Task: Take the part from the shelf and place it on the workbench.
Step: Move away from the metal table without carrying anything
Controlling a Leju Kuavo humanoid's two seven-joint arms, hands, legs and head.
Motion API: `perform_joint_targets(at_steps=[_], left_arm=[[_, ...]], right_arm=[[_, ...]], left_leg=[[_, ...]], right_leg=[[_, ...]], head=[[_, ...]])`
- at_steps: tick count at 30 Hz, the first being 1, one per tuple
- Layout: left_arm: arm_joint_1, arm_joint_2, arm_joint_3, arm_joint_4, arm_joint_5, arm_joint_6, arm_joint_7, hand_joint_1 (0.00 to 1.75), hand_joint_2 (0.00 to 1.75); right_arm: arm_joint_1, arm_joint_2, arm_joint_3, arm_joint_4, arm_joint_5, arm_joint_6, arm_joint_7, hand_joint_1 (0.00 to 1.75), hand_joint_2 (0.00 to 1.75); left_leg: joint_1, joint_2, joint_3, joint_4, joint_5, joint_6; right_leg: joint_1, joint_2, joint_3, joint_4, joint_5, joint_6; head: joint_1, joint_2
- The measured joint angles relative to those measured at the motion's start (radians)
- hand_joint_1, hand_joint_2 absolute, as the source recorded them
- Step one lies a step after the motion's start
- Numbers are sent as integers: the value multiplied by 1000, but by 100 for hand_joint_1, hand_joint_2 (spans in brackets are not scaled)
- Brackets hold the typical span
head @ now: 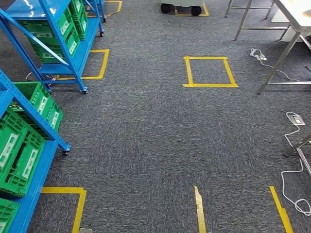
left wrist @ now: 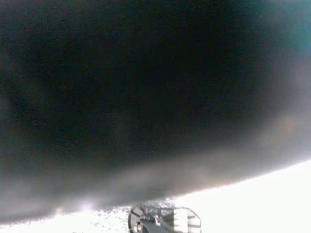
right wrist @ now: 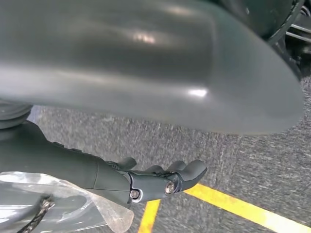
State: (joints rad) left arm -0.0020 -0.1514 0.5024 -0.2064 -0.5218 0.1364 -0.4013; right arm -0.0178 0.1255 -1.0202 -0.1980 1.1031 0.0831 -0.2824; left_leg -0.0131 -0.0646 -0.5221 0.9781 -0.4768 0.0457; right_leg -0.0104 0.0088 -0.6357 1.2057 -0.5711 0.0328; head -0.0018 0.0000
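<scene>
Approach step, I judge: right hand [right wrist: 161,182] has its fingers stretched close together, clear plastic wrap at lower left, hand empty; left hand's fingers cannot tell; next, turn left toward the blue shelf [head: 36,116] to take the part.

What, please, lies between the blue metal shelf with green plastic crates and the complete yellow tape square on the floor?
In the head view, just bare grey carpet separates the blue metal shelf from the yellow tape square; nothing stands on that stretch.
</scene>
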Motion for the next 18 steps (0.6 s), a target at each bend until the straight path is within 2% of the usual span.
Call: perform_joint_targets(at_steps=[1, 2, 3, 4, 6, 7, 9, 10, 11, 12, 13, 14, 15, 16, 17, 18], left_arm=[[0, 0, 0, 0, -3, 0, 0, 0, 0], [-1, 0, 0, 0, -7, -1, 0, 0, 0], [-3, 0, 0, 0, -12, -2, 0, 0, 0], [-3, 0, 0, 0, -18, -3, 1, 0, 0], [-2, 1, -1, 0, -30, -7, 1, 0, 0], [0, 2, -1, 0, -34, -8, 2, 0, 0], [-2, 3, -2, 0, -38, -9, 2, 0, 0], [-5, 4, -2, 0, -41, -10, 4, 0, 0], [-7, 4, -3, 0, -46, -12, 6, 0, 0], [-8, 4, -4, 0, -53, -14, 9, 0, 0], [-8, 4, -5, 0, -59, -16, 12, 0, 0], [-6, 4, -6, 0, -65, -18, 16, 0, 0], [-4, 5, -7, 0, -70, -19, 19, 0, 0], [-4, 6, -8, 0, -73, -20, 21, 0, 0], [-5, 7, -8, 0, -75, -20, 22, 0, 0], [-8, 7, -9, 0, -76, -20, 23, 0, 0]], right_arm=[[0, 0, 0, 0, -1, 0, 0, 0, 0], [0, 0, -1, 0, -2, 0, -1, 0, 0], [-2, 0, -1, 0, -3, 0, -1, 0, 0], [-5, 1, -2, 0, -5, 0, -1, 0, 0], [-10, 2, -2, 0, -8, 0, -2, 0, 0], [-13, 4, -3, 0, -9, -1, -3, 0, 0], [-17, 8, -3, 0, -13, -1, -4, 0, 0], [-18, 10, -4, 0, -17, -1, -5, 0, 0], [-19, 12, -7, 0, -23, -3, -4, 0, 0], [-21, 15, -11, 0, -31, -5, 0, 0, 0], [-26, 18, -16, 0, -38, -8, 5, 0, 0], [-32, 22, -21, 0, -44, -11, 11, 0, 0], [-40, 26, -24, 0, -49, -14, 17, 0, 0], [-48, 31, -27, 0, -52, -16, 22, 0, 0], [-56, 35, -29, 0, -54, -18, 25, 0, 0], [-64, 38, -32, 0, -55, -18, 27, 0, 0]], left_leg=[[0, -14, 3, 1, -3, -1], [-1, -27, 4, 5, -7, -5], [-1, -39, 2, 7, -11, -9], [-1, -50, -2, 10, -13, -14], [2, -70, -7, 12, -17, -23], [3, -63, -9, 19, -21, -29], [2, -14, -38, 84, -52, -41], [2, 19, -72, 147, -77, -46], [4, 40, -115, 220, -101, -51], [6, 51, -155, 283, -115, -55], [9, 56, -183, 316, -110, -56], [10, 59, -191, 311, -84, -56], [11, 66, -179, 267, -39, -54], [9, 83, -156, 202, 7, -50], [2, 110, -132, 142, 36, -44], [-4, 134, -113, 97, 47, -35]], right_leg=[[0, 20, 28, -69, 40, -4], [-2, 42, 57, -136, 66, -7], [-3, 59, 81, -184, 77, -8], [-4, 70, 94, -208, 75, -10], [-3, 56, 107, -218, 65, -14], [-4, 45, 113, -222, 63, -19], [-7, 17, 132, -231, 56, -29], [-5, 2, 142, -233, 50, -32], [-4, -14, 151, -233, 41, -34], [-4, -30, 160, -233, 32, -33], [-3, -44, 170, -233, 22, -32], [-3, -57, 180, -233, 12, -31], [-3, -69, 193, -234, 0, -29], [-3, -80, 206, -235, -12, -27], [-1, -91, 218, -236, -24, -23], [2, -102, 229, -238, -35, -18]], head=[[0, 0], [0, 0], [0, 0], [0, 0], [0, 0], [-1, 0], [-8, 0], [-11, 0], [-13, 0], [-13, 0], [-13, 0], [-13, 0], [-13, 0], [-13, 0], [-13, 0], [-14, 0]])
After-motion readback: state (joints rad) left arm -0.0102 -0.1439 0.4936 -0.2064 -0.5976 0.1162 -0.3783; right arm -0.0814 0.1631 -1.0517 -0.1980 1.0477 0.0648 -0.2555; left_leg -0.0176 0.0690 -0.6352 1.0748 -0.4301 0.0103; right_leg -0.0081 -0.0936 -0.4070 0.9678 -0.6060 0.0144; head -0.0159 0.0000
